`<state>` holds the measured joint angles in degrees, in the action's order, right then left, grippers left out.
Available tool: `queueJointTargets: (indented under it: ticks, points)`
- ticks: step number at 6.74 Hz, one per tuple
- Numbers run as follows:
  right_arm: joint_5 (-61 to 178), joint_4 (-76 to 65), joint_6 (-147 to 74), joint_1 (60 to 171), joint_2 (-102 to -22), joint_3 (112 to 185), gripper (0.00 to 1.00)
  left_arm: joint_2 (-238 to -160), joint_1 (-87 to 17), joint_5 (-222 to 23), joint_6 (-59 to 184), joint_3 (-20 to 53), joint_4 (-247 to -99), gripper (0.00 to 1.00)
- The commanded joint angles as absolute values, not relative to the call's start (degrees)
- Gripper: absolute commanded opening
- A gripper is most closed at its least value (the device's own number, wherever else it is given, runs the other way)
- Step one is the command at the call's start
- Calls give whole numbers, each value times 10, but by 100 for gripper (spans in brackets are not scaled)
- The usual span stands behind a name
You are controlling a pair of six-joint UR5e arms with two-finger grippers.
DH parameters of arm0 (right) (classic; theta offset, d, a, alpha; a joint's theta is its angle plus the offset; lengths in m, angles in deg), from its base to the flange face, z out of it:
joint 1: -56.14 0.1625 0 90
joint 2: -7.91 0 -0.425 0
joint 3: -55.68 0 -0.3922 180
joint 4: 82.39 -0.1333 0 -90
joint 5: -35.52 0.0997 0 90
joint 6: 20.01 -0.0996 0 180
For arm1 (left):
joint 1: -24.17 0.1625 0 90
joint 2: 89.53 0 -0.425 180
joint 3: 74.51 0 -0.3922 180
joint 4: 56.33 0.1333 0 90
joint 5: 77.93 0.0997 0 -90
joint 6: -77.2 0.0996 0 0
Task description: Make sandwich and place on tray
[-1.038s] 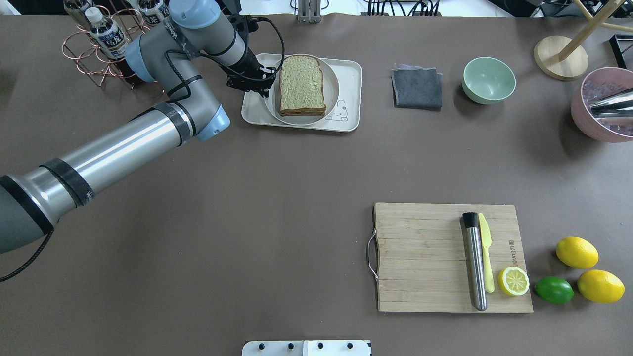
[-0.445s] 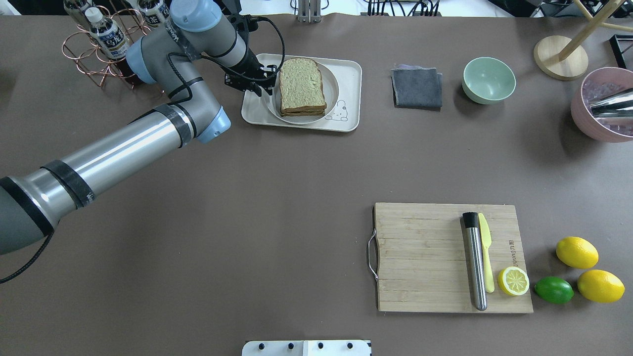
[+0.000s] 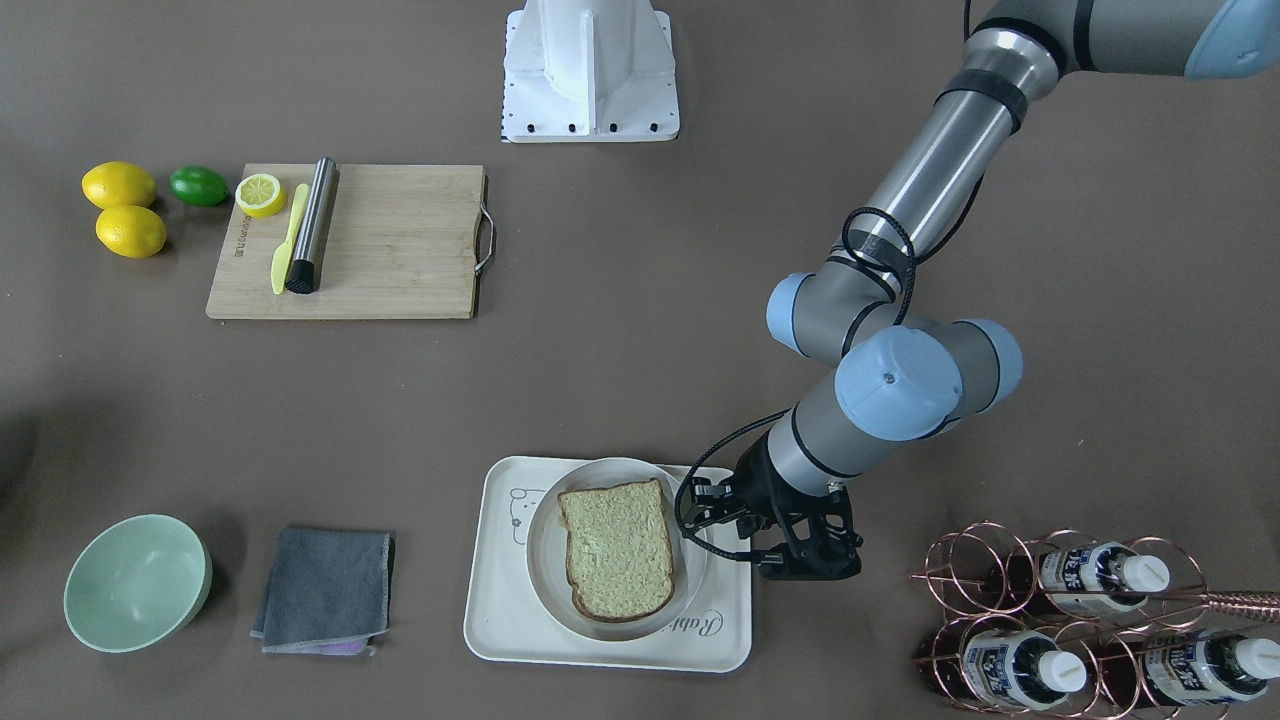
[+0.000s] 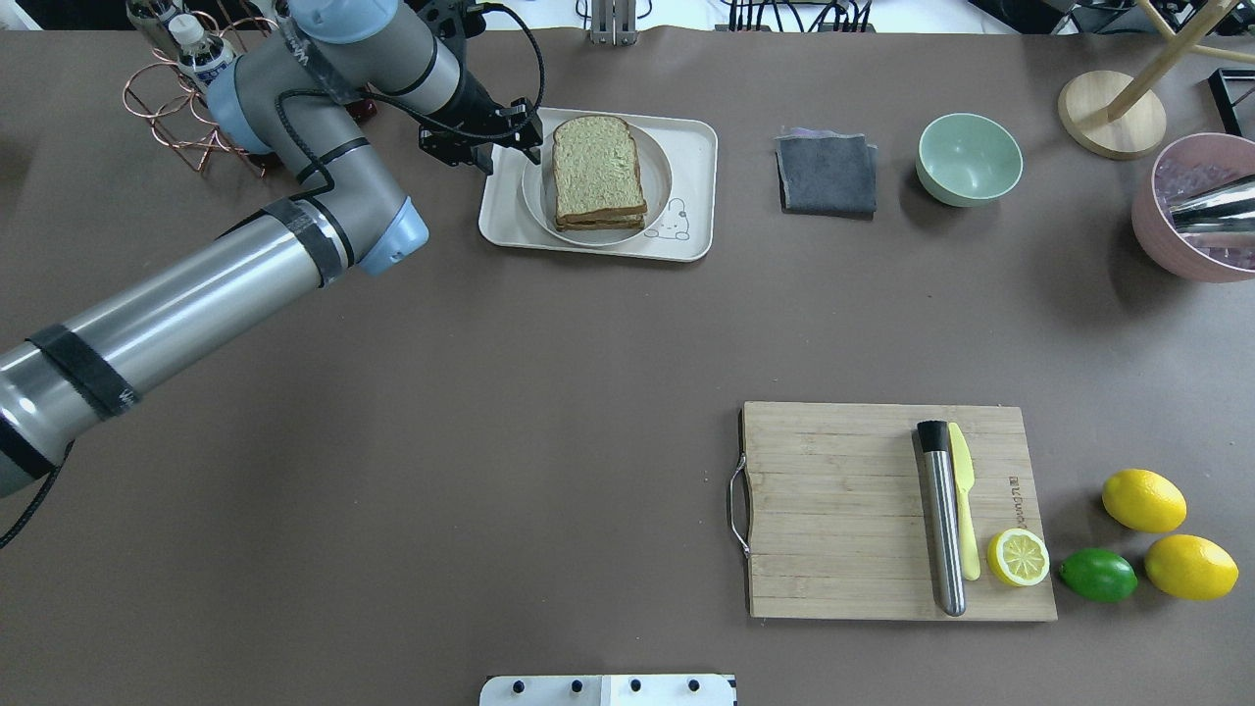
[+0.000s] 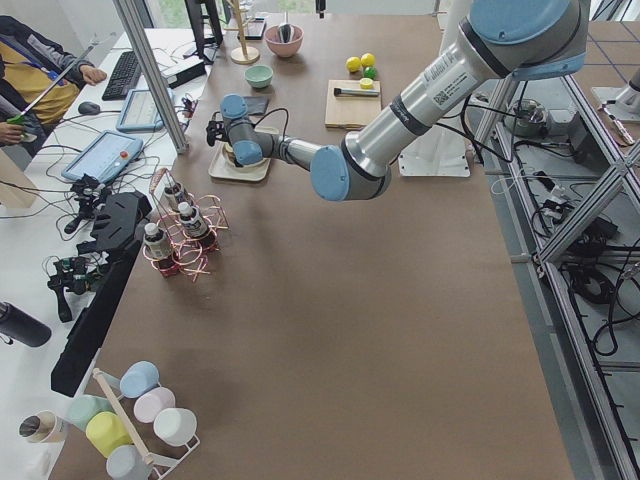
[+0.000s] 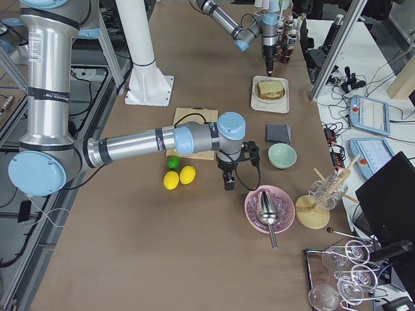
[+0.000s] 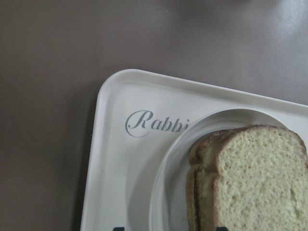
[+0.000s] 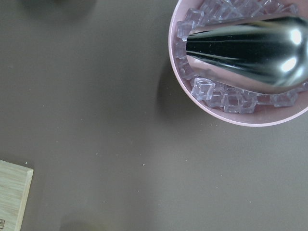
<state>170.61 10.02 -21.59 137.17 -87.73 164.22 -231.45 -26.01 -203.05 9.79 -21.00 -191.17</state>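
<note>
The sandwich, two tan bread slices stacked, lies on a round white plate that sits on the cream tray. The egg is hidden between the slices. The sandwich and the tray also show in the front view, and in the left wrist view the sandwich sits beside the tray's "Rabbit" script. My left gripper hovers open and empty over the tray's left edge, beside the plate. My right gripper shows only in the exterior right view, near the pink bowl; it is open.
A copper bottle rack stands just behind my left arm. A grey cloth and a green bowl lie right of the tray. The wooden cutting board holds a muddler, a knife and a lemon half. A pink ice bowl holds a scoop.
My left gripper has drawn back from the plate's left rim, almost straight up. The sandwich, plate and tray stay in place.
</note>
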Motion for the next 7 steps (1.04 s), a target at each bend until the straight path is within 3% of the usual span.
queueJointTargets:
  ticks: [1,6,7]
  points:
    - [1706,100,-216,1372,-875,1642,100,-2213,-278,-2034,101,-18,-1776,72]
    - [1697,98,-213,1371,-874,1637,100,-1988,-437,-2067,531,257,-1459,72]
    - [1697,98,-212,1371,-875,1637,100,-1963,-485,-2068,634,257,-1425,76]
